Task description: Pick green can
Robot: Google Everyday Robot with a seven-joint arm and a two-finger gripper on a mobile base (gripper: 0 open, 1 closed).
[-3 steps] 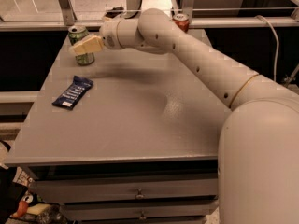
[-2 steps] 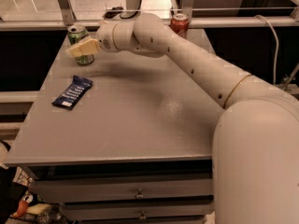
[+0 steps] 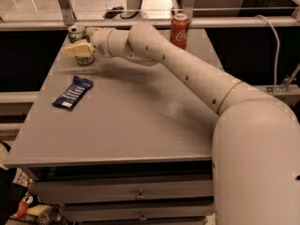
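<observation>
The green can [image 3: 75, 33] stands upright near the far left corner of the grey table [image 3: 140, 121], its silver top showing. My gripper [image 3: 78, 42] reaches in from the right at can height and is open, with the can between its jaws. One pale finger [image 3: 79, 49] crosses in front of the can's middle and the other lies behind it. The can's lower part [image 3: 85, 60] shows below the finger and rests on the table.
A red Coca-Cola can [image 3: 179, 30] stands at the table's far edge, right of my arm. A dark blue snack packet [image 3: 72, 92] lies flat on the left part. A metal rail [image 3: 150, 23] runs behind the table. Drawers [image 3: 138, 193] sit below the front edge.
My arm has moved a little to the left, bringing the gripper further around the green can. The can, the red can and the packet have not moved.
</observation>
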